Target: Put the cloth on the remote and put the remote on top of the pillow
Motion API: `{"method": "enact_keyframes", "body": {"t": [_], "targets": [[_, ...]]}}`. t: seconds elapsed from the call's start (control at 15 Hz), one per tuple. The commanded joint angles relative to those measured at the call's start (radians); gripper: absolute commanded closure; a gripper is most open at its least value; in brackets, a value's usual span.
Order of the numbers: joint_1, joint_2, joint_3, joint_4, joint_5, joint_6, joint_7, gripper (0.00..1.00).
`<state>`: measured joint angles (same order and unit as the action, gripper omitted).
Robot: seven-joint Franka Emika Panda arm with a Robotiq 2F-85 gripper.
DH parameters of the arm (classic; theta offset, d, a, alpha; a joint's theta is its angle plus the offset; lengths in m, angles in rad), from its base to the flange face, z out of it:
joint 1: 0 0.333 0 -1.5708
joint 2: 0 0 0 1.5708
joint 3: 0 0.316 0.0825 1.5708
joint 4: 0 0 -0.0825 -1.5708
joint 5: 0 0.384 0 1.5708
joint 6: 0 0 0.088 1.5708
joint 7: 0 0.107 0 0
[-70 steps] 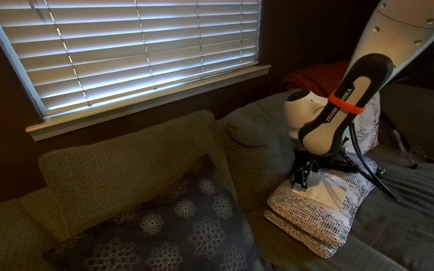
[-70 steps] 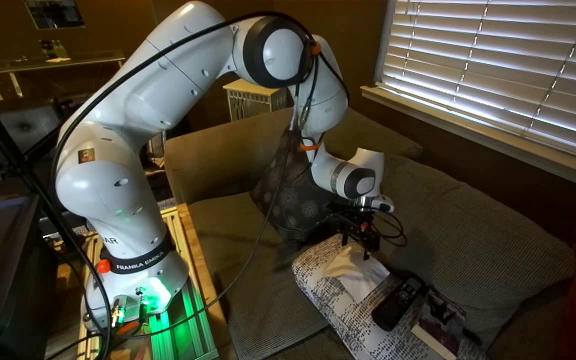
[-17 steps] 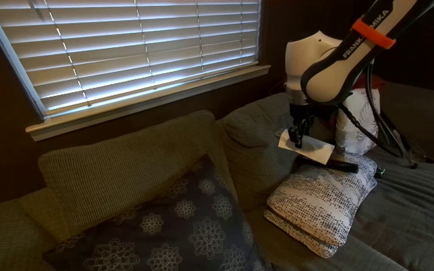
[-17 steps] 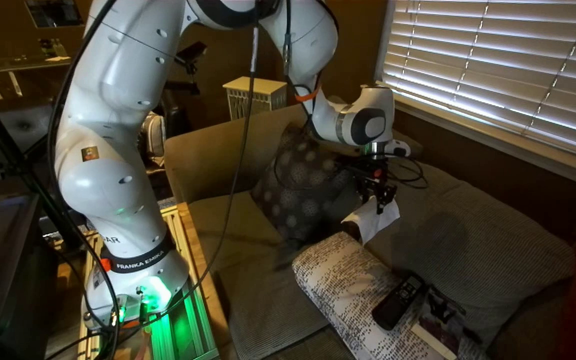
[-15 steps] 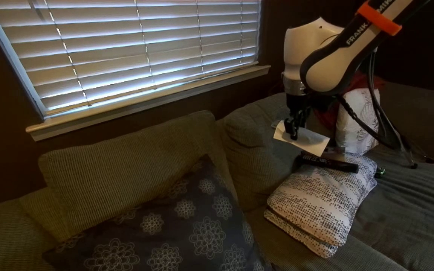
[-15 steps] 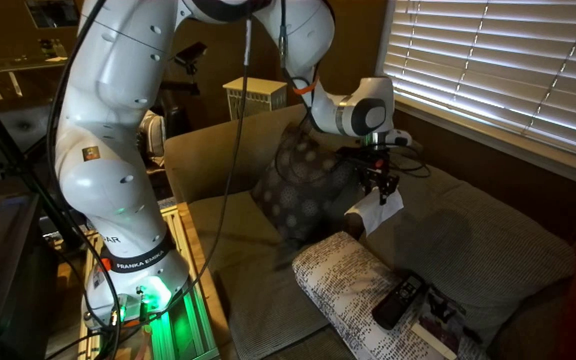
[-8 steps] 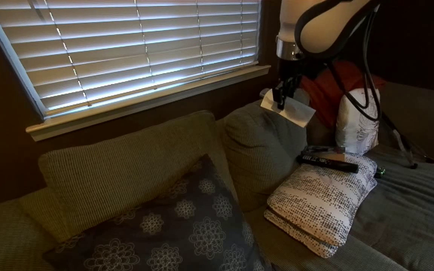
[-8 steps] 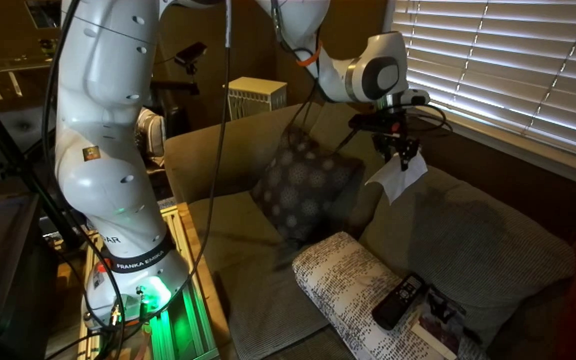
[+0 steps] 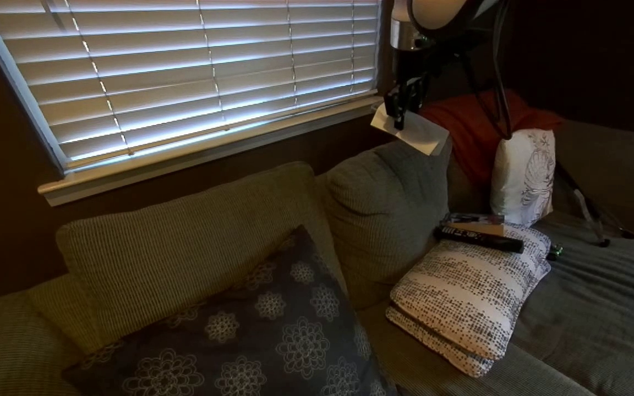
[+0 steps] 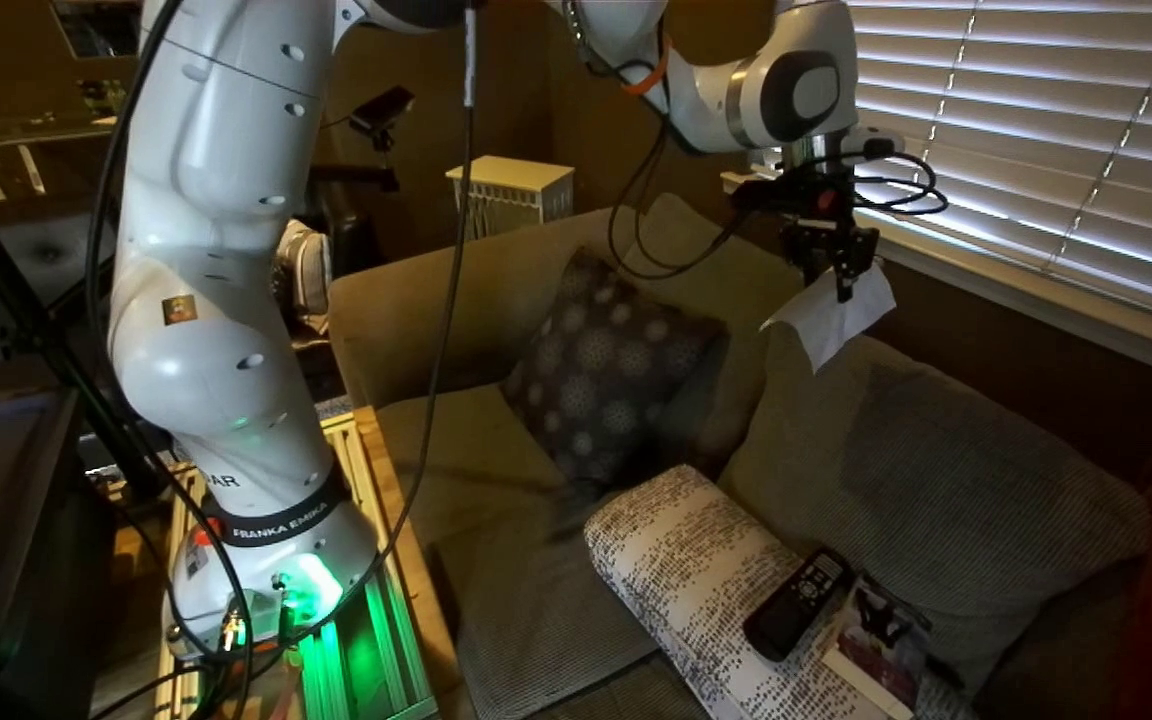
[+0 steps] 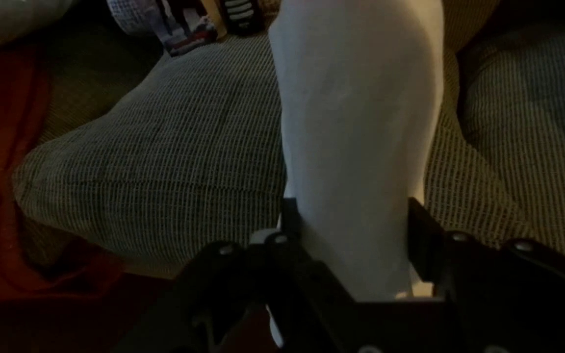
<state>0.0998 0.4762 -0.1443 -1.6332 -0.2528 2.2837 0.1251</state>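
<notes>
Gripper [image 11: 354,211] clamped on white cloth [image 10: 826,330] above ribbed sofa cushion [image 10: 996,470]. Black remote [image 10: 796,605] on dotted pillow [image 10: 676,540], photo-printed item [image 10: 876,645] just beside.

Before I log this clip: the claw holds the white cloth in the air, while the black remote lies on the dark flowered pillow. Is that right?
The resting place is wrong: the black remote lies on the speckled pillow, as both exterior views show. The rest stands: the claw holds the white cloth in the air.

The white arm [image 10: 226,160] wears black cables [image 10: 461,215], an orange strap [image 10: 652,78], a black pincer [image 11: 353,219].
</notes>
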Motion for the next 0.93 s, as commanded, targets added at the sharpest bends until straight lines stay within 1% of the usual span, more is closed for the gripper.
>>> {"method": "enact_keyframes", "body": {"t": [0.0,0.13,0.27,0.33,0.47,0.87], "targets": [[-0.024,0.014,0.027,0.033,0.007,-0.038,0.006,0.47],[-0.031,0.036,0.032,0.067,0.022,-0.06,0.007,0.47],[-0.032,0.047,0.032,0.077,0.025,-0.063,0.009,0.47],[-0.031,0.048,0.032,0.078,0.025,-0.063,0.009,0.72],[-0.027,0.091,0.022,0.126,0.023,-0.052,0.056,0.72],[-0.033,0.205,0.032,0.29,0.034,-0.092,0.023,0.72]]}}
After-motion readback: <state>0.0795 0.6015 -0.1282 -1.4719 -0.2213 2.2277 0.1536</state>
